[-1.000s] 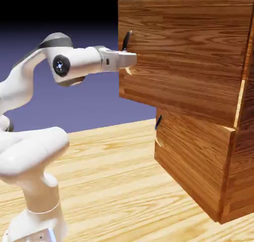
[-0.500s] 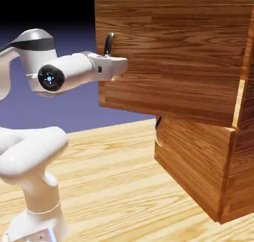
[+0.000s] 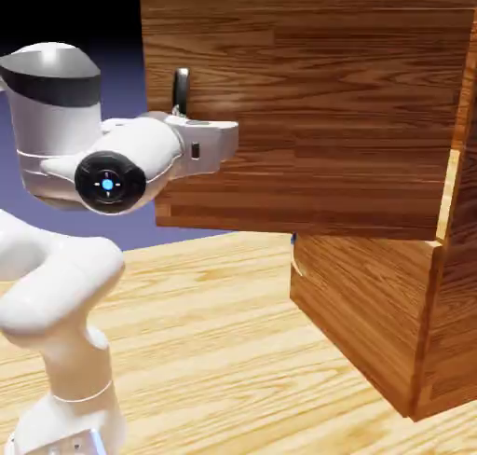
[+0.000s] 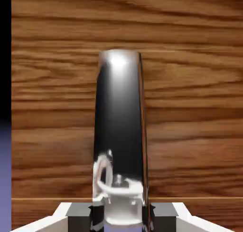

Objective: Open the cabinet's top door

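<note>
The cabinet of reddish-brown wood stands at the exterior view's right. Its top door stands far out toward the left, well past the lower panel. The dark handle rises at the door's left end, just above my white hand. My gripper lies against that end; its fingertips are hidden there. In the hand view the glossy dark handle runs upright before the wood grain. My gripper is shut on its lower end, with a grey finger tip on either side.
A light wooden table stretches under the arm and cabinet. The arm's big white links fill the exterior view's left. Only a sliver of the lower panel's small dark handle shows beneath the pulled-out door.
The top door has come out steadily toward the exterior view's left, my gripper travelling with its handle. The arm has folded back and its wrist has turned.
</note>
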You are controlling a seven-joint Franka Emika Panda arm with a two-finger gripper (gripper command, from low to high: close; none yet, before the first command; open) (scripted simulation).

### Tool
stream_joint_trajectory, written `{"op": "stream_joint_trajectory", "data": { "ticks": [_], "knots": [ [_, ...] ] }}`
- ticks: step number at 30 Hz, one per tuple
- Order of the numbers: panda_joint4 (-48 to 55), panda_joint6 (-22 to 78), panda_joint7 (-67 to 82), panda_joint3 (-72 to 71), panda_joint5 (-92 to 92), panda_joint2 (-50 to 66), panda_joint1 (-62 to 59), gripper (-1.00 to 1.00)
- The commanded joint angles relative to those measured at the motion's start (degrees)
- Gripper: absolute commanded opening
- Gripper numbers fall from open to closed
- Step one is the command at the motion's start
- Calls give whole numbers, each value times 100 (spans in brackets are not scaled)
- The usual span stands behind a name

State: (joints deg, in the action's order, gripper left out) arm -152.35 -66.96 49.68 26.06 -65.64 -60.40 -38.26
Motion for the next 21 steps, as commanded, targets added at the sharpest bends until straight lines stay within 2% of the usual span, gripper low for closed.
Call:
{"op": "stream_joint_trajectory", "data": {
  "ticks": [1, 14, 21],
  "knots": [
    [169, 145, 94, 181, 151, 208, 129, -100],
    [2786, 2315, 1264, 2639, 1423, 2778, 2375, -100],
    [3954, 3305, 1846, 4093, 1637, 3782, 3748, -100]
  ]
}}
